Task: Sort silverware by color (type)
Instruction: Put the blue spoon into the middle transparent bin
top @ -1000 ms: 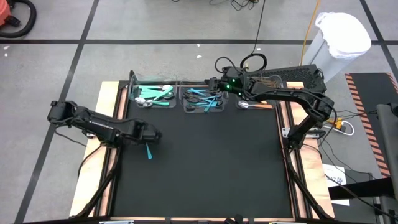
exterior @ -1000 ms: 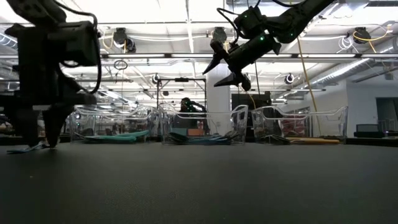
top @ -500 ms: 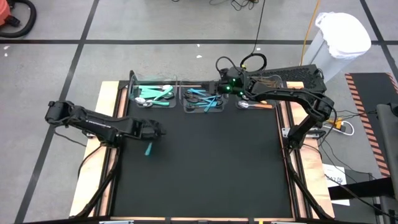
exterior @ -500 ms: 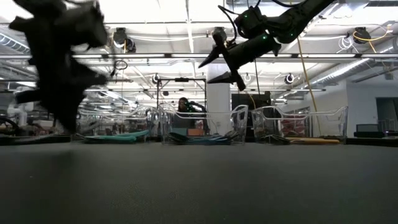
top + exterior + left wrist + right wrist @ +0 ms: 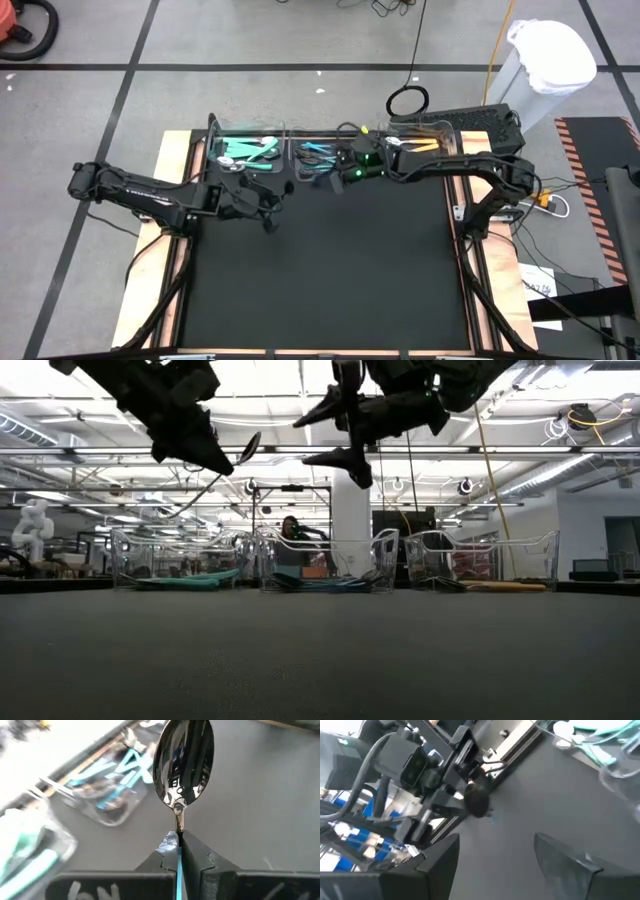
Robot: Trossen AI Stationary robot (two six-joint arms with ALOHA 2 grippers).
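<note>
My left fingers pinch the light blue handle of a spoon, lifted off the surface; its long axis runs straight out from them, bowl leading. The clear bin of blue-handled utensils lies just ahead, nearest this arm. My right fingers hang spread beside that bin.

Floor: we see grey tiles crossed by dark seams.
Ceiling: we see white beams and bright lights.
Far room: we see a white pillar.
Corner: we see a white bin.
</note>
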